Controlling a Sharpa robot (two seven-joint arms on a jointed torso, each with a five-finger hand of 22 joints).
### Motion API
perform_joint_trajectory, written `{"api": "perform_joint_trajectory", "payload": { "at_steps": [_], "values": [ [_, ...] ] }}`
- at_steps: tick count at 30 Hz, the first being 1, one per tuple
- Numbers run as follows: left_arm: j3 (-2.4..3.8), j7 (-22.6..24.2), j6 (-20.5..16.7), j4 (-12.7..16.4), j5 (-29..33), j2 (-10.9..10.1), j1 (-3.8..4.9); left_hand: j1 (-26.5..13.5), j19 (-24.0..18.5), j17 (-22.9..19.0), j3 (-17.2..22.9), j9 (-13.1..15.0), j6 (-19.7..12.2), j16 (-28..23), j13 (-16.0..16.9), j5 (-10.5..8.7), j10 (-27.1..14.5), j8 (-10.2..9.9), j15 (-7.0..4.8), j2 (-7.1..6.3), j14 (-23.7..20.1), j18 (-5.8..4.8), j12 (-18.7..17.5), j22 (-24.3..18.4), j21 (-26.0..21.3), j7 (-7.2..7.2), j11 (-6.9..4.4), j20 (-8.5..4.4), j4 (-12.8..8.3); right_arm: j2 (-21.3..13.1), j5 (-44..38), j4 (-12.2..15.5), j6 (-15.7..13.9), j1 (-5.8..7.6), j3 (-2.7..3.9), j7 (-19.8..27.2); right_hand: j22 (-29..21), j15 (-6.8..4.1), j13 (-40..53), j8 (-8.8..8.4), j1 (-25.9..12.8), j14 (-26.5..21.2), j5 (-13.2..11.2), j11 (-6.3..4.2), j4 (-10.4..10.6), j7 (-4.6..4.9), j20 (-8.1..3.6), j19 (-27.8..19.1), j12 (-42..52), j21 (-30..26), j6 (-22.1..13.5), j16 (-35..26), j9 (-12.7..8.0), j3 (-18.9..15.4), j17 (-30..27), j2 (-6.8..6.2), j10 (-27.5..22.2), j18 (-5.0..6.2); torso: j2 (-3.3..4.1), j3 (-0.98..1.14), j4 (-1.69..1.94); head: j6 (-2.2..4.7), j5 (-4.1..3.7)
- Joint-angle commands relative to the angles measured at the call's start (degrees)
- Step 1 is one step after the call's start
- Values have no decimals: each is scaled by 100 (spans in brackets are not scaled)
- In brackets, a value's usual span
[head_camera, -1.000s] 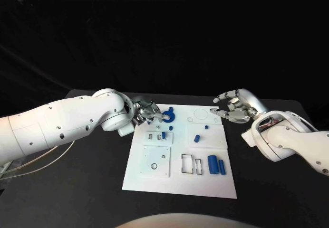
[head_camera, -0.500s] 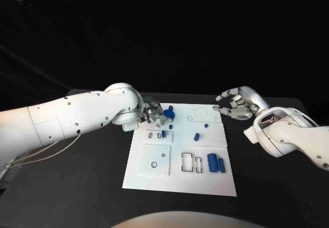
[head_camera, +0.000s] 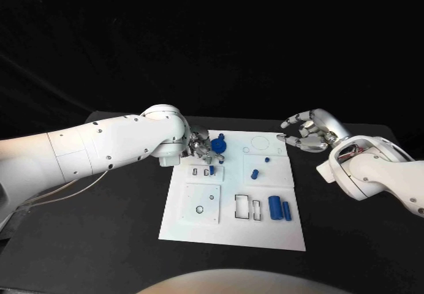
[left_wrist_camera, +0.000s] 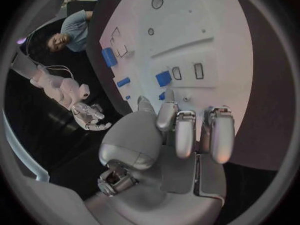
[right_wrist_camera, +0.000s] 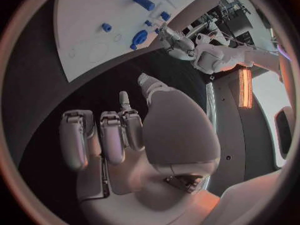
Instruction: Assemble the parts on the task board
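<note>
The white task board [head_camera: 231, 228] lies in the middle of the black table. My left hand [head_camera: 196, 149] is over the board's far left corner just left of a blue ring-shaped part [head_camera: 218, 145] that sits on the board. That part [right_wrist_camera: 139, 37] also shows beside the left hand [right_wrist_camera: 170, 37] in the right wrist view. Two blue cylinders [head_camera: 279, 209] lie side by side near the board's right edge. Small blue parts [head_camera: 254, 174] [head_camera: 211, 171] stand in the board's far half. My right hand [head_camera: 307, 132] hovers off the board's far right corner, fingers curled in on nothing.
Empty black-outlined slots [head_camera: 246, 209] sit beside the cylinders, and a raised white panel [head_camera: 201, 205] with a round hole takes up the board's left side. In the left wrist view the board [left_wrist_camera: 206, 30] stretches away beyond my fingers [left_wrist_camera: 185, 130].
My left arm has swung in, moving a little to the right with nothing held, while the blue ring part stays in place on the board. The right hand has drifted slightly back and away.
</note>
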Motion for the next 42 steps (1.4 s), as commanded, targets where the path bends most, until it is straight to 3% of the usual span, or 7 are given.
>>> {"api": "perform_joint_trajectory", "payload": {
  "at_steps": [1, 15, 19, 27, 42],
  "values": [
    [-10, -73, 324, -24, -122, 17, 7, -58, 343, 1507, -164, -6, 37, 20, -7, -21, -1, -34, -18, 12, 595, -72, -2, 1113, 31, 15, 15, 19, 21, 4, -29, -7, 84, 1, 2, -23, 1312, -40, 884, 38, -24, 618, 28, -20, -3, -19, -29, 379, 25, 32, 11, 23, 9, 41, 1509, -58, 46, 23, 1, 0, -4, -15, 11],
    [-40, -82, 441, -29, -105, 7, 3, -105, 357, 1507, -160, 0, 138, 20, 19, 68, 6, -46, -19, 14, 595, -77, 21, 1136, 41, 2, 8, 22, 10, 21, -30, -60, 95, 0, 2, -29, 1316, -41, 884, 50, -32, 618, 59, -21, 0, -20, -31, 383, 26, 38, 10, 23, 13, 56, 1509, -60, 48, 22, 0, 3, -9, -38, 8],
    [-80, -84, 486, -67, -78, 46, -2, -90, 361, 1507, -157, 7, 181, 20, 23, 79, 8, -40, -22, -3, 595, -78, 26, 1142, 44, -7, 2, 21, -2, 31, -30, -68, 108, -1, 1, -30, 1316, -41, 884, 50, -32, 618, 59, -21, 0, -20, -31, 383, 26, 38, 10, 23, 13, 56, 1509, -60, 48, 22, 8, -4, -5, -43, 4],
    [-143, -86, 498, -128, 4, 92, -17, 25, 353, 1507, -145, 41, 268, 20, -2, 294, -19, -50, -40, -21, 595, -75, -5, 1137, 37, -31, -19, 7, -19, 40, -30, -82, 121, -2, 1, -40, 1316, -41, 884, 50, -32, 618, 59, -21, 0, -20, -31, 383, 26, 38, 10, 23, 13, 56, 1509, -60, 48, 22, 5, -2, -2, -70, -6],
    [-157, -83, 472, -102, 118, 93, -21, 127, 342, 1507, -142, 67, 290, 20, -51, 469, -55, -67, -46, -28, 595, -72, -57, 1126, 28, -39, -26, -1, -20, 64, -30, -139, 141, -8, 1, -65, 1316, -42, 884, 60, -38, 618, 76, -22, 2, -22, -32, 383, 27, 38, 12, 23, 16, 65, 1509, -62, 49, 22, 1, -2, 1, -97, -16]
  ]
}}
